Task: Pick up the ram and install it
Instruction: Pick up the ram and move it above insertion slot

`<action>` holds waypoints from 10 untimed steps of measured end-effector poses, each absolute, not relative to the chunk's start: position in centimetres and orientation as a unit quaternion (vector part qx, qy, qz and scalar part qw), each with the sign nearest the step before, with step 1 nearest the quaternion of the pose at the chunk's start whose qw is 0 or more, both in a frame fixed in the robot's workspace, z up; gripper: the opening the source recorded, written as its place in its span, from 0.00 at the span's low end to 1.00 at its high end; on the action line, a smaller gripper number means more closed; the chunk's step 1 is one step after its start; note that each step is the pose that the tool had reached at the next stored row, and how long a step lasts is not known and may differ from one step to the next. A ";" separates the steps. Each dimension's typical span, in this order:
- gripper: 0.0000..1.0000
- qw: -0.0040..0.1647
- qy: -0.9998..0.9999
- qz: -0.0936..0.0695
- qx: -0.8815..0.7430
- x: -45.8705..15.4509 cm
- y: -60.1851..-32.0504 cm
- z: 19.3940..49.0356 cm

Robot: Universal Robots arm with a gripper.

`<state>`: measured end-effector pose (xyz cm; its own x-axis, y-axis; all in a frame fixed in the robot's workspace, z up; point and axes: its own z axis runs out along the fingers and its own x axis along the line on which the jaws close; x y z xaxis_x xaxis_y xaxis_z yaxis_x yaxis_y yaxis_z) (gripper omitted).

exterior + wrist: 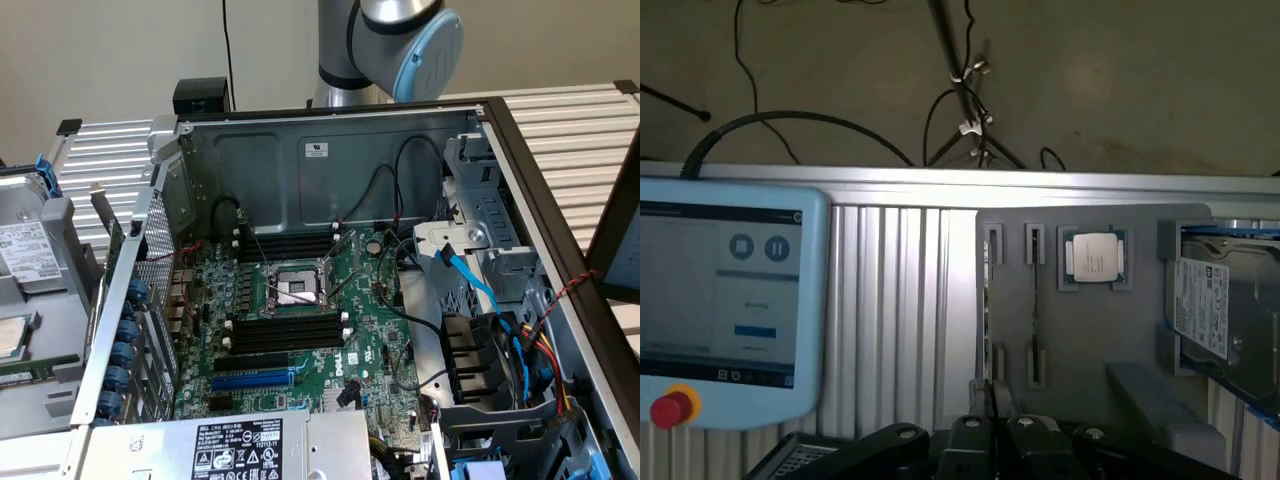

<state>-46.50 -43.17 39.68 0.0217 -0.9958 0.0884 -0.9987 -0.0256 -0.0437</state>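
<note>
The work surface is a table (pixel 580 130) of ribbed aluminium profiles, with a plain beige wall behind it. An open computer case (pixel 300 150) lies on the table, and the motherboard (pixel 370 300) inside faces up. Its long black memory slots (pixel 285 330) sit at 6 o'clock and at 12 o'clock of the processor socket (pixel 295 288). The arm (pixel 400 40) rises at 12 o'clock of the case. At 9 o'clock of the case, on the exterior view's left, lies a grey holder tray (pixel 45 400). In the wrist view the floor (pixel 1140 80) is dull olive, with black cables (pixel 790 125) across it.

The ram (pixel 1036 305) stands on its edge in the tray, between small grey brackets at both ends. It appears as a thin dark line, and its chips and label cannot be seen from this angle. It is between a teach pendant (pixel 720 290) with a light-blue frame and a processor chip (pixel 1095 257), just beside the chip. The gripper (pixel 1000 432) hovers near the ram, apart from it. Its jaws are closed together and hold nothing.
</note>
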 end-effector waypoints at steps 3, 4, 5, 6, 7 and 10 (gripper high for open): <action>0.12 0.016 -0.698 0.048 0.715 -46.5 -43.2 40.4; 0.12 0.016 -0.698 0.048 0.715 -46.5 -43.2 40.4; 0.12 0.017 -0.698 0.048 0.715 -46.5 -43.2 40.4; 0.12 0.017 -0.698 0.048 0.715 -46.5 -43.2 40.4; 0.12 0.017 -0.698 0.048 0.715 -46.4 -43.2 40.4; 0.12 0.017 -0.698 0.048 0.714 -45.9 -43.1 40.5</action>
